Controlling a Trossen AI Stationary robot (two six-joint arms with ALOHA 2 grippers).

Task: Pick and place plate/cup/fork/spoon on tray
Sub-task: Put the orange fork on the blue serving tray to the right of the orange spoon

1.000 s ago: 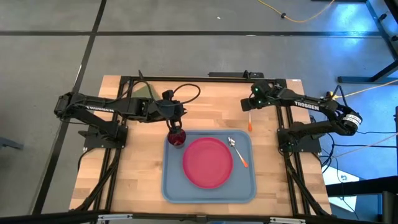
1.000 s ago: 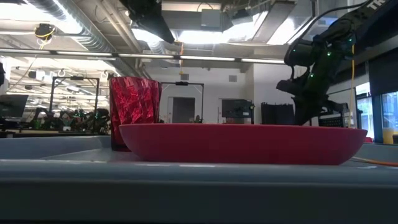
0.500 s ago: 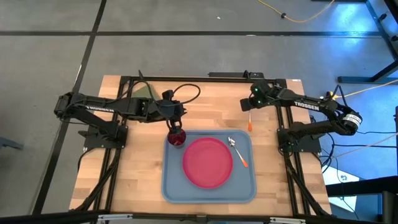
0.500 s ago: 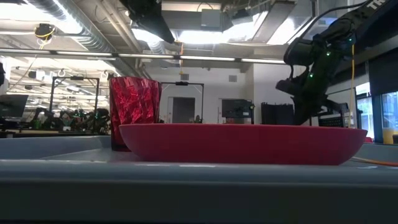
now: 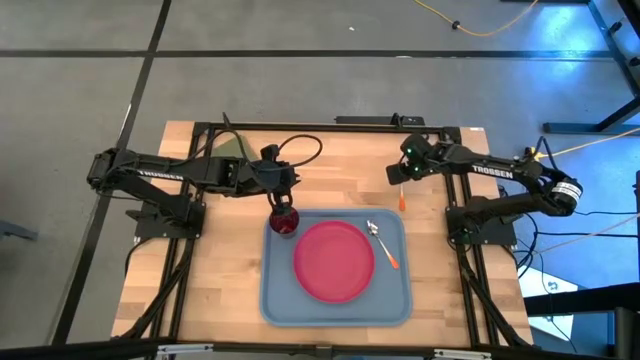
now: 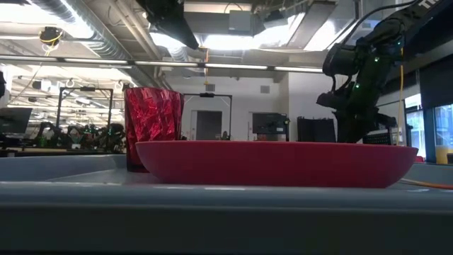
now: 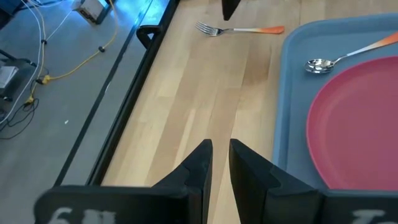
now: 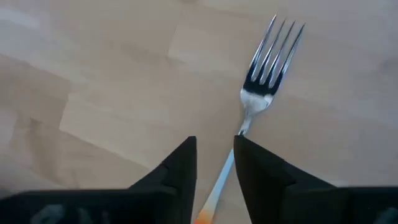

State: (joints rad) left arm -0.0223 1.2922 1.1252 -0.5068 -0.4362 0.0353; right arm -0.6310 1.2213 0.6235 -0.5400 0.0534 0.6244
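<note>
Bench (image 5: 215, 260) layout: tray (image 5: 275, 290) sits front-center. Plate (image 5: 333, 261) is already in it, cup (image 5: 285, 222) in the tray's far-left corner, spoon (image 5: 382, 243) lying in the tray just right of the plate. Only the fork (image 5: 400, 190) is left out: flat on bare wood, off the tray's far-right corner, tines pointing away from the tray.

Right pincer (image 8: 214, 171) is directly over the fork; in the right wrist view the shaft runs through the gap between its fingers (image 8: 180, 168). Jaws stand slightly apart, not clamped on anything. Left pincer (image 7: 216, 165) hangs over the cup, fingers nearly together with a thin gap, nothing between them that I can see.

Risks, as I judge them:
- The fork is thin and flat on wood, so fingertips can skate over the shaft or pinch it against the bench instead of getting under it.
- The shaft runs diagonal through the gap, so closing may spin the fork or kick it out sideways.
- A grip near the neck leaves the orange handle hanging, and it could pivot or slip in transit.
- The drop zone is tight, with the spoon and plate rim close by. A sloppy release lands on the spoon or on the tray rim.
- The left arm is parked at the cup, so the right arm's path across the tray should stay clear of it.
</note>
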